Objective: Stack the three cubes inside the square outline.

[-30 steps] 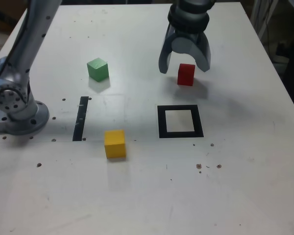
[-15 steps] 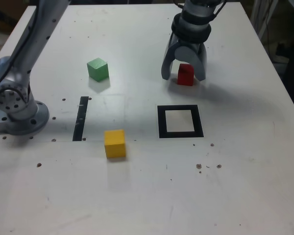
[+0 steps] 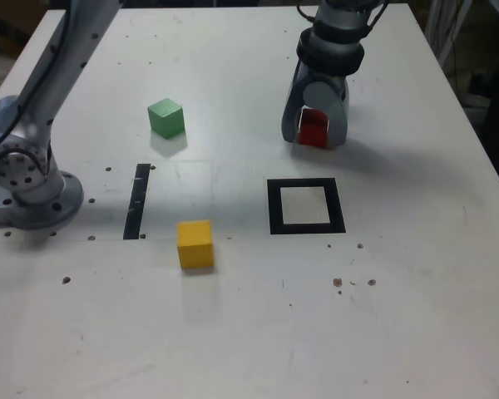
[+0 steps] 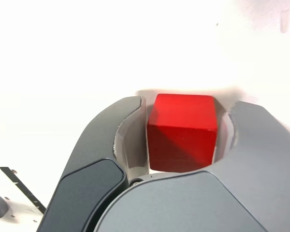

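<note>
My gripper [image 3: 313, 140] stands low over the far side of the table, its grey jaws closed in on both sides of the red cube [image 3: 313, 127], which rests on the table. The wrist view shows the red cube [image 4: 182, 133] filling the space between the fingers [image 4: 128, 125] of the gripper [image 4: 188, 102]. The square outline [image 3: 274, 208] of black tape lies just nearer the camera than the cube, with nothing inside. The green cube [image 3: 165, 117] sits toward the exterior view's left. The yellow cube [image 3: 195, 243] lies nearer, left of the outline.
A straight black tape strip [image 3: 136, 201] runs left of the green and yellow cubes. The arm's grey base [image 3: 29, 187] stands at the exterior view's left edge. Small dark specks dot the white table [image 3: 249, 332].
The gripper came down around the red cube and its jaws narrowed from wide open to closed against the cube's sides. The cubes stayed where they were.
</note>
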